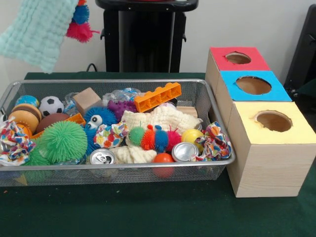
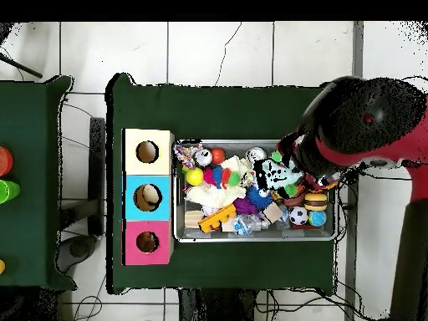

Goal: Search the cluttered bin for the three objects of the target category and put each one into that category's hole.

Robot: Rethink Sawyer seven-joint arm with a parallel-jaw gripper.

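Hanging above the left end of the silver wire-mesh bin (image 1: 123, 170): one pale mint knitted cloth (image 1: 37, 29), with a blue-and-pink spiky pom-pom toy (image 1: 79, 22) beside it. Judged light, limp, snag-prone; best pinched at a bunched fold. Gripper out of the front view; closed on the cloth.

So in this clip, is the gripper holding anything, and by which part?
A pale green cloth hangs in the air at top left, apparently lifted by its upper end; the gripper itself is out of the front view, but closed on the cloth.
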